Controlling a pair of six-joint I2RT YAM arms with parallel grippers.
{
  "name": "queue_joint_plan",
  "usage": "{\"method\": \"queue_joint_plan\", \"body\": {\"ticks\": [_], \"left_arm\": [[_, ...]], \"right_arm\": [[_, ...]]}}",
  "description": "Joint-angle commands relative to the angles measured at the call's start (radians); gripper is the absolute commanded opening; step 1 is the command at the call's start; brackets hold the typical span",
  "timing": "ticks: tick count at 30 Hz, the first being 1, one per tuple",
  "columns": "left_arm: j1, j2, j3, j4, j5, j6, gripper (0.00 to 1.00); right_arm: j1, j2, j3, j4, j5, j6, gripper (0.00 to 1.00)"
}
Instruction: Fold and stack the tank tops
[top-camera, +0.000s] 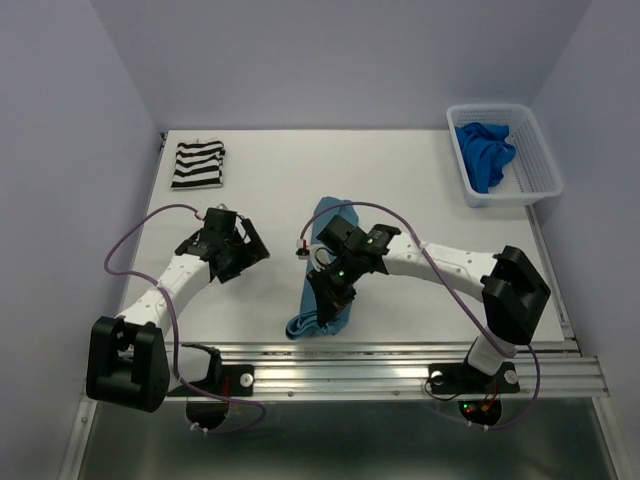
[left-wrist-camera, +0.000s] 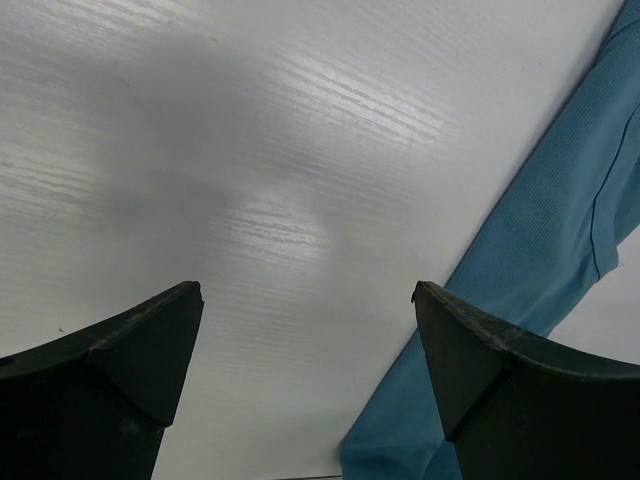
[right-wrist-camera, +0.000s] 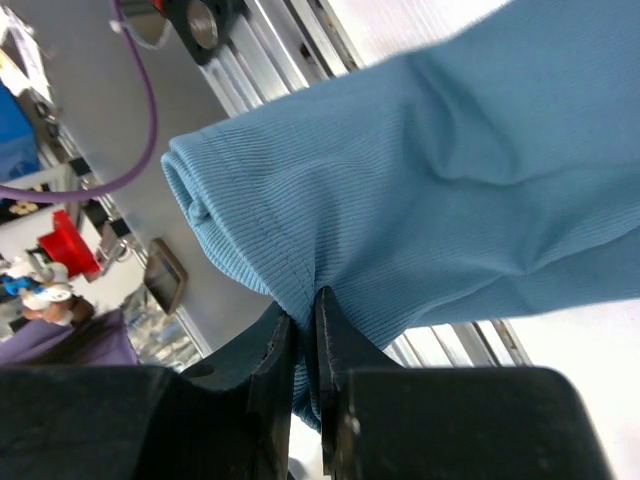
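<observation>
Right gripper (right-wrist-camera: 305, 312): jaws pinched almost together on a ribbed, stitched edge of the teal tank top (right-wrist-camera: 430, 190); the cloth bunches and creases outward from the pinch.
Teal tank top: gathered into a long, narrow strip at the middle of the table (top-camera: 270, 200), running from the far end toward the near edge. The right gripper holds it at its near part. The right wrist view shows the aluminium rail (top-camera: 400, 365) behind the cloth.
Left gripper (left-wrist-camera: 307, 292): jaws spread wide with nothing between them, poised over bare tabletop just left of the teal strip. Its right-hand finger lines up with the cloth's left edge; whether it touches cannot be told.
Striped tank top (top-camera: 198, 165): black and white, folded into a flat rectangle at the far left corner of the table, well apart from both grippers.
Royal blue tank top (top-camera: 483, 152): crumpled in a heap inside the basket.
Basket (top-camera: 541, 150): white plastic lattice, at the far right corner of the table, well apart from the right arm.
</observation>
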Motion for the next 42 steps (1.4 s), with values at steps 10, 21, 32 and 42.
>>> {"method": "queue_joint_plan", "body": {"ticks": [10, 21, 32, 42], "left_arm": [[0.003, -0.003, 0.040, 0.006, 0.003, 0.038, 0.99], [0.005, 0.036, 0.062, 0.007, 0.003, 0.052, 0.99], [0.005, 0.047, 0.062, 0.012, 0.013, 0.056, 0.99], [0.005, 0.059, 0.056, 0.019, 0.020, 0.056, 0.99]], "right_arm": [[-0.193, 0.000, 0.115, -0.015, -0.028, 0.004, 0.15], [-0.318, 0.083, 0.189, -0.064, 0.036, -0.066, 0.16], [-0.353, 0.165, 0.212, 0.008, 0.116, -0.150, 0.19], [-0.362, 0.227, 0.243, 0.047, 0.217, -0.170, 0.24]]}}
